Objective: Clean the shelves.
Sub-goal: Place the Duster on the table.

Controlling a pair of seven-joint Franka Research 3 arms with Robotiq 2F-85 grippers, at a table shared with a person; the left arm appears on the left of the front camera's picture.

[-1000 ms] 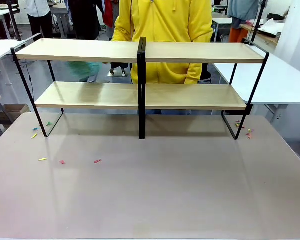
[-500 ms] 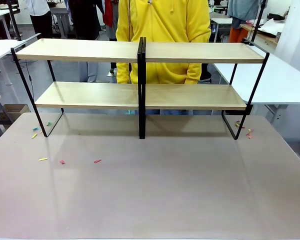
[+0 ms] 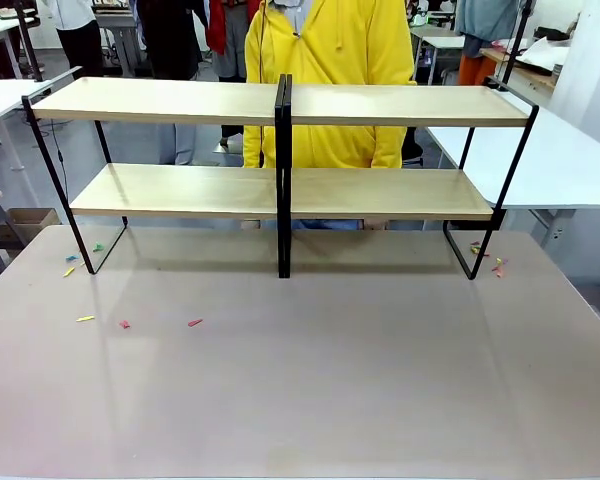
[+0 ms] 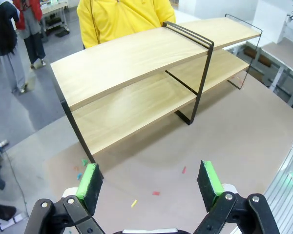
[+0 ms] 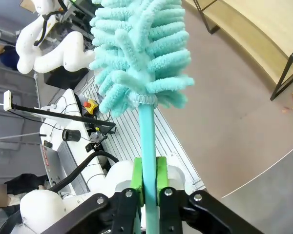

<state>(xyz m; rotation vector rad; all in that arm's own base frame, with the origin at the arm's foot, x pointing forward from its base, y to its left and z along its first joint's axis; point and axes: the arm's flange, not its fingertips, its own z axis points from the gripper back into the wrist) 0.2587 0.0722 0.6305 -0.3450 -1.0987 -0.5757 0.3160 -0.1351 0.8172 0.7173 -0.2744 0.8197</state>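
Right tool [image 5: 149,178] pinching teal duster [image 5: 139,53] handle; left tool [image 4: 149,180] spread, facing shelves [image 4: 136,73]; scraps [image 3: 125,323] on table

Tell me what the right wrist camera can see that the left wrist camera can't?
Right wrist view: the right claw is shut on a fluffy teal duster, its stick pinched between the green pads, with the other white arm behind it. Left wrist view: the left claw is open and holds nothing, and a person in a yellow top stands behind the shelves. Both views show the shelves, the brownish table and little coloured scraps lying on it.
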